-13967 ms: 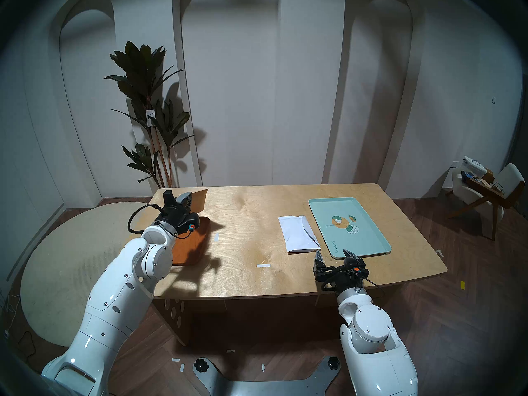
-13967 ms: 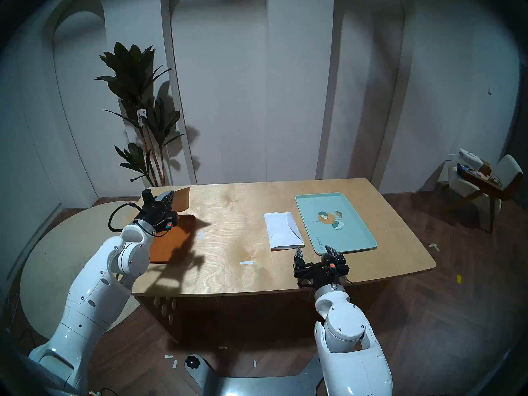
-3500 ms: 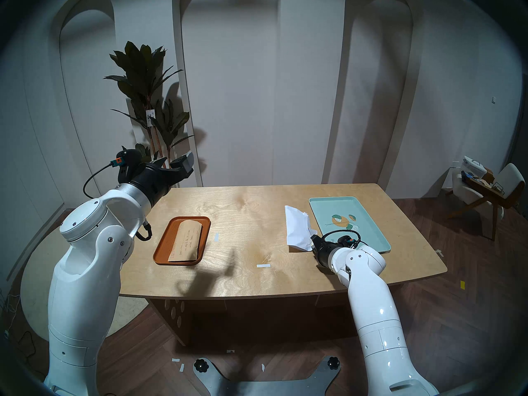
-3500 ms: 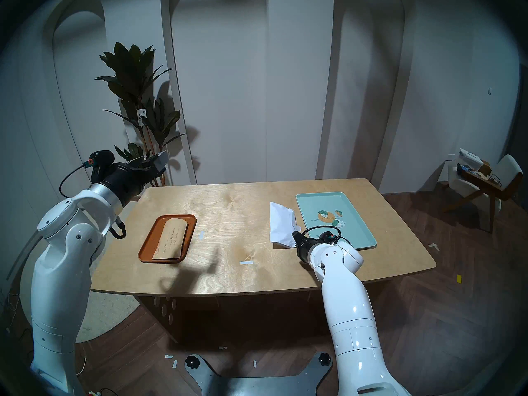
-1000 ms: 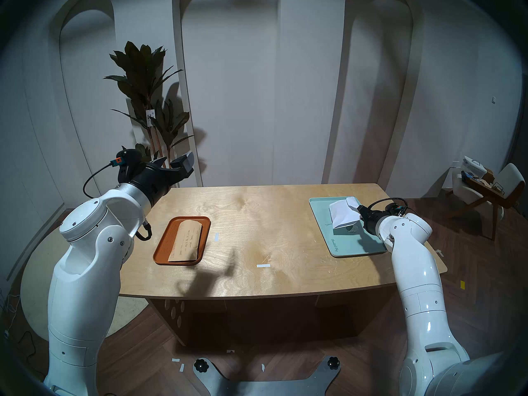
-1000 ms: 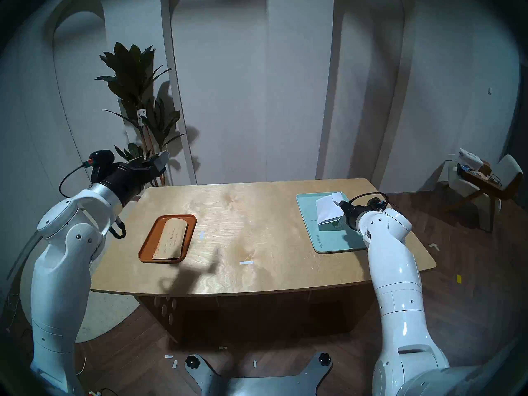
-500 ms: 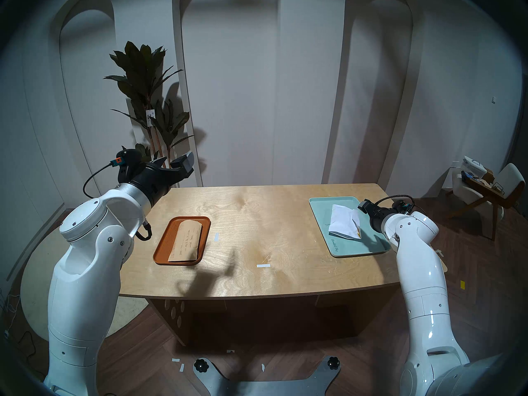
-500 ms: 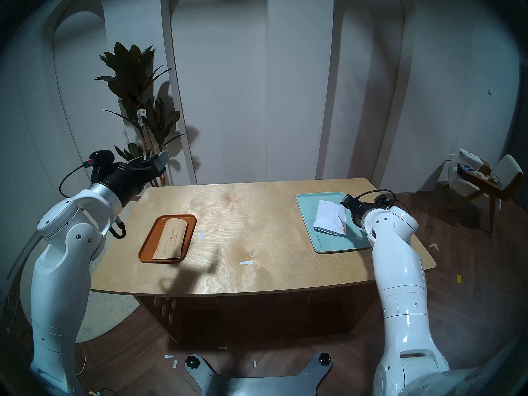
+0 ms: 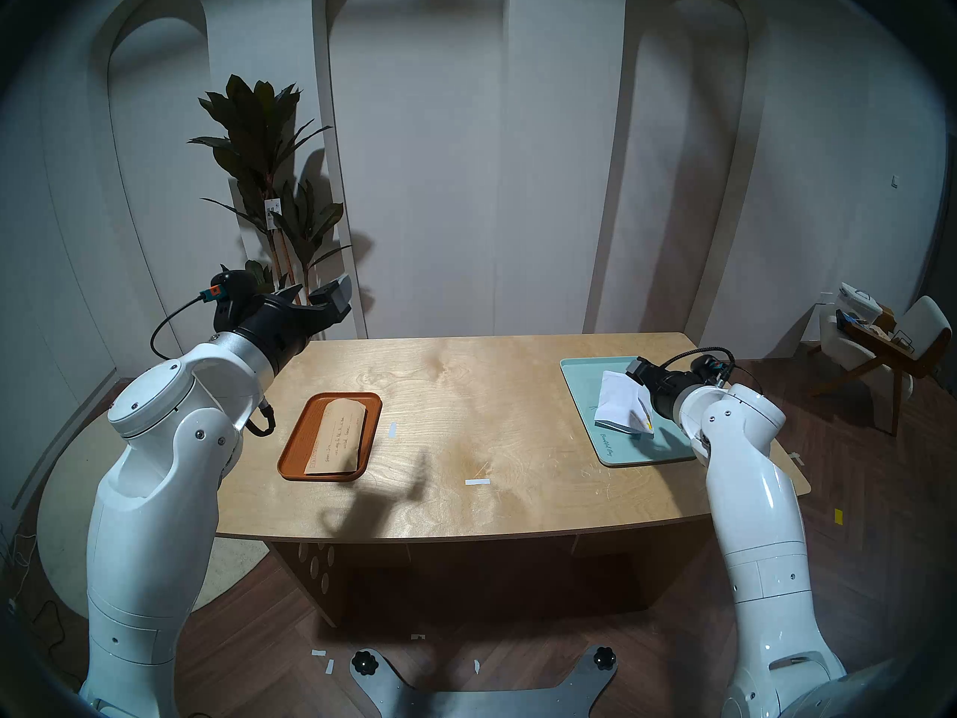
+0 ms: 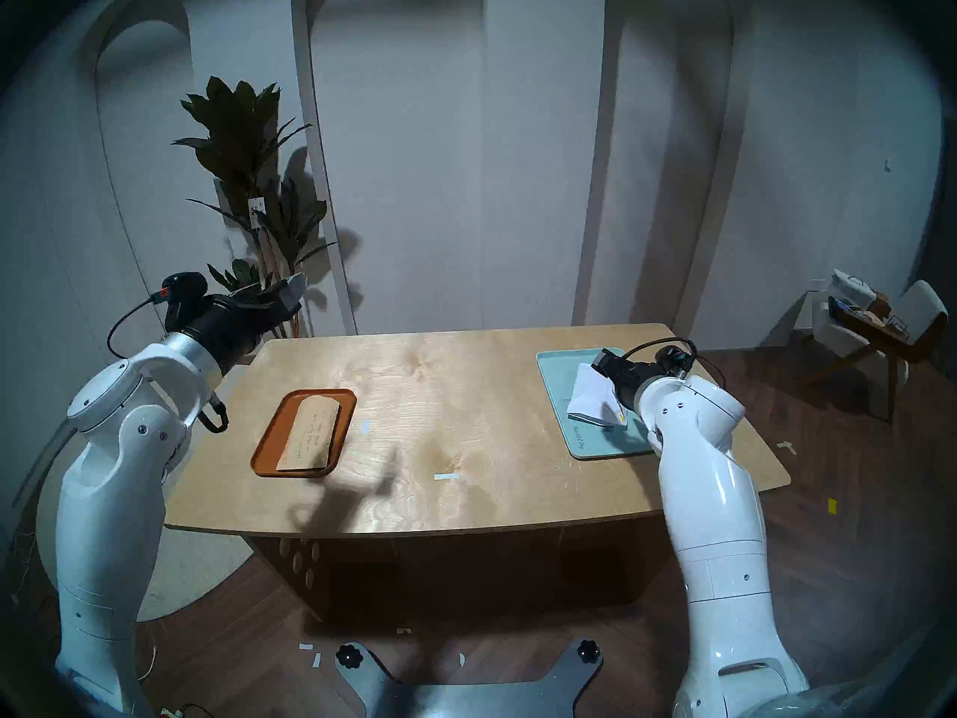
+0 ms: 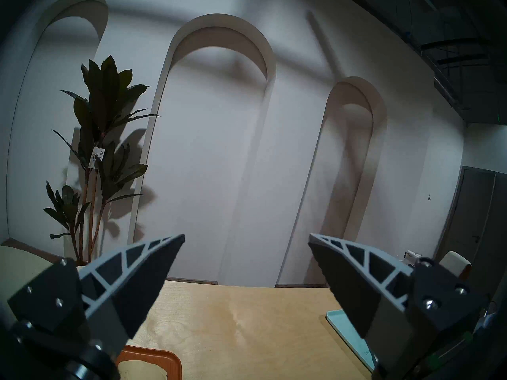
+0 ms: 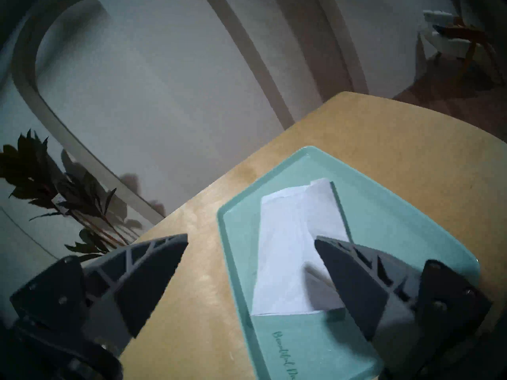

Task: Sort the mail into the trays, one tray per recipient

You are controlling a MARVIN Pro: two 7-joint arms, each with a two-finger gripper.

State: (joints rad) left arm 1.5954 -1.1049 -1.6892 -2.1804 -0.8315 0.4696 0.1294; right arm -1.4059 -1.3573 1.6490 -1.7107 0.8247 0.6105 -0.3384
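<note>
Right gripper: the right gripper [image 12: 251,238] stood with its jaws wide and empty, low over the mint-green tray, gripping nothing.
Left gripper: the left gripper [image 11: 247,238] was spread wide too, empty, raised and well apart from the mail.
White mail: the plain white paper envelopes [image 9: 621,403], with a pointed flap, lay in a loose, slightly rumpled stack inside the large mint-green rounded-corner tray [image 9: 585,385], on the table's right.
Tan mail: the long tan kraft envelope [image 9: 336,442] lay in the small orange-brown wood-grain tray [image 9: 298,442], on the left.
Table: the pale wooden table [image 9: 466,390] held both trays well apart, with two small white tape strips [image 9: 477,482] between them.
Step in hand: judged to be clearing away after the drop; lifting straight up before swinging aside would keep the fingers from snagging the raised flap.
Writing: the kraft envelope bore dark handwritten lines and red print, too small to read; the green tray's cursive script seemed to start "Beautiful", the rest unclear.
</note>
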